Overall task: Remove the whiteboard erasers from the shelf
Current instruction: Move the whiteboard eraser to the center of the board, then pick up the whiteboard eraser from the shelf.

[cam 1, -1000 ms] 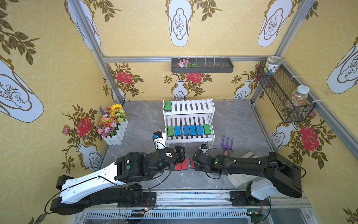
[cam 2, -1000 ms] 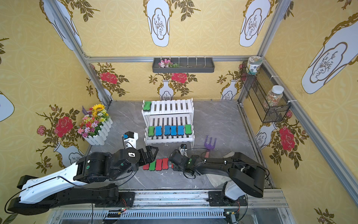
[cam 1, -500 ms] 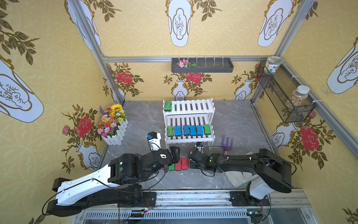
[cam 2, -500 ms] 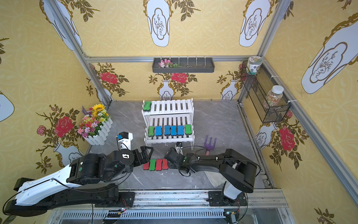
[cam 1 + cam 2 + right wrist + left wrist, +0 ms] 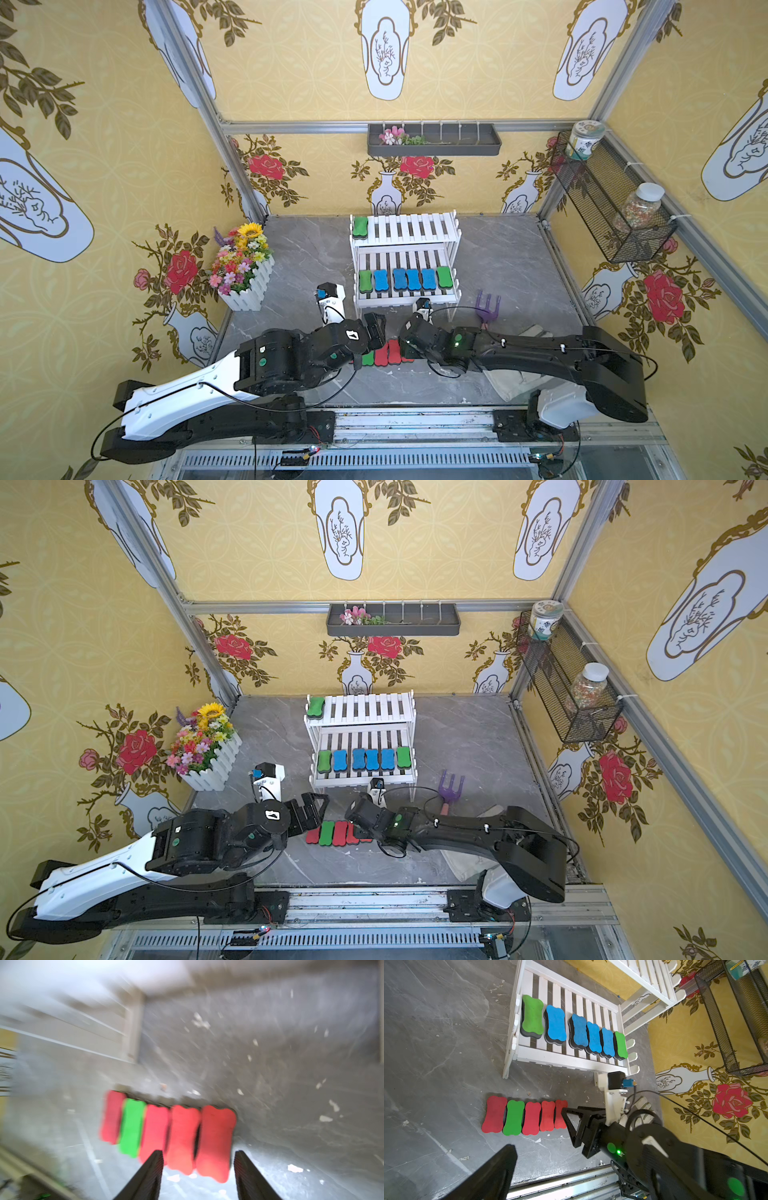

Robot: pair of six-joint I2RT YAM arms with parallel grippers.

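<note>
The white shelf (image 5: 415, 229) (image 5: 370, 708) holds one green eraser (image 5: 360, 227) on its upper tier. Several blue and green whiteboard erasers (image 5: 400, 279) (image 5: 578, 1031) sit in a row on the lower tier. In front of it, red erasers (image 5: 381, 353) (image 5: 216, 1140) and a green one (image 5: 326, 832) (image 5: 513, 1117) lie side by side on the floor. My right gripper (image 5: 197, 1152) (image 5: 566, 1126) is open at that row's right end, its jaws flanking the last two red ones without touching. My left gripper (image 5: 376, 328) hangs open and empty by the row's left end; one finger (image 5: 500, 1167) shows.
A white flower box (image 5: 243, 266) stands at the left. A purple garden fork (image 5: 486, 309) and a pale glove (image 5: 511, 378) lie at the right under my right arm. A wire basket (image 5: 611, 212) with jars hangs on the right wall. A metal rail (image 5: 415, 419) borders the front.
My right gripper's jaws have spread wider at the row's right end, and that wrist has shifted a little left. My left arm has drifted slightly left, still open.
</note>
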